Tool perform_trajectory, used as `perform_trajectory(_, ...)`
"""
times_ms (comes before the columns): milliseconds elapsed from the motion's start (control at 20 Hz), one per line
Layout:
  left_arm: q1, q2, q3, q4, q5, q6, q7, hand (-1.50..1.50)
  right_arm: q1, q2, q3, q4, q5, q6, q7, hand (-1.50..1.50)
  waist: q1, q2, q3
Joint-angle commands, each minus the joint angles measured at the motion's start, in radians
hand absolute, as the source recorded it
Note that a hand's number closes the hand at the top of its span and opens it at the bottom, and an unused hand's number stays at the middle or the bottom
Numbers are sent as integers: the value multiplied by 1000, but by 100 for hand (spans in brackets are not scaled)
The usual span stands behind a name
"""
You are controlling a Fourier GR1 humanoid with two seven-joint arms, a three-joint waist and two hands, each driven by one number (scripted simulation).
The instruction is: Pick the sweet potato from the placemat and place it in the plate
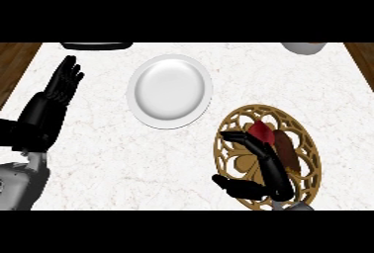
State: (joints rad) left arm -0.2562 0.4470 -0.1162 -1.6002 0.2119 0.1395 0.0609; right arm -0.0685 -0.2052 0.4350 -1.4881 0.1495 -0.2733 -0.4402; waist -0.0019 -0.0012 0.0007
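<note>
A reddish-brown sweet potato [280, 144] lies on a round golden openwork placemat [235, 129] at the right of the counter. My right hand [264, 163] is over the placemat, fingers stretched along the sweet potato's left side and thumb spread low near the mat's front edge; the fingers are not curled round it. A white plate [170, 91] sits apart, up and to the left of the placemat, with nothing on it. My left hand [57, 94] rests open at the left edge, fingers up.
A dark object [96, 45] shows at the counter's far edge on the left, and a white bowl-like object [303, 47] at the far right. Wooden floor borders the marble counter on both sides.
</note>
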Motion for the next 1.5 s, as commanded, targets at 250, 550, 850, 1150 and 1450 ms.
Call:
perform_trajectory(250,-40,-1,52,40,3,-54,27,0,90,-147,-140,-275,-13,16,11,-150,-12,-1,-1)
perform_trajectory(550,5,16,64,24,0,-64,8,0,98,-337,-155,-373,209,41,388,-150,-10,-3,-6)
perform_trajectory(850,8,-9,49,21,-12,-50,9,0,114,-548,-148,-511,281,284,737,-150,-13,-3,-8)
perform_trajectory(1150,12,-10,54,-29,-5,-62,32,0,26,-580,-81,-624,213,542,1065,-150,15,0,-4)
perform_trajectory(1450,-38,-51,83,70,-45,-82,-23,0,-68,-462,-53,-596,271,635,1200,-150,0,2,-1)
